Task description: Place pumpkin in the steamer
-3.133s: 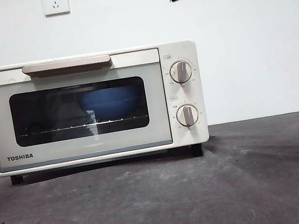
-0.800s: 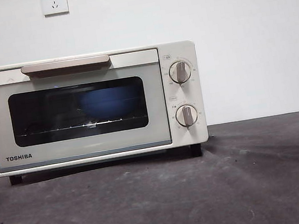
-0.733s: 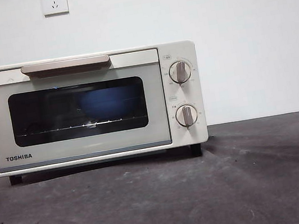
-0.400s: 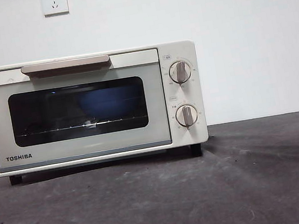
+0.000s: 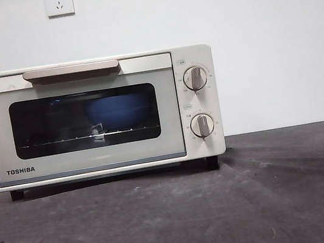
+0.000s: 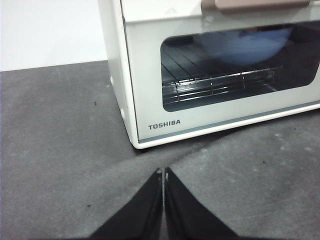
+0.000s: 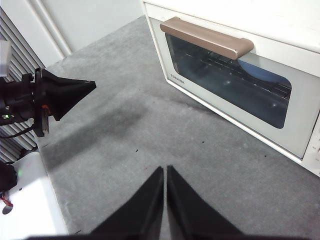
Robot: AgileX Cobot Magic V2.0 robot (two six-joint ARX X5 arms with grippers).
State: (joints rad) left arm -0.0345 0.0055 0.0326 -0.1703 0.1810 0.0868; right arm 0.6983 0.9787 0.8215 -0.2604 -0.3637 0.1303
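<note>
Front view shows our steamer point(image 5: 101, 116) with its door closed; no pumpkin is visible anywhere. Both our left fingers point(image 6: 163, 172) and right fingers point(image 7: 165, 170) are pressed together, empty, facing the steamer across bare desk point(image 5: 177, 217).

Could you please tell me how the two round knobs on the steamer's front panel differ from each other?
The upper knob sits level with the top of the steamer's glass window, the lower knob level with its bottom edge. The upper knob has a printed arc of markings curving over it; the lower knob's markings are sparser. Both are round, cream-rimmed, with a beige grip bar standing upright.
</note>
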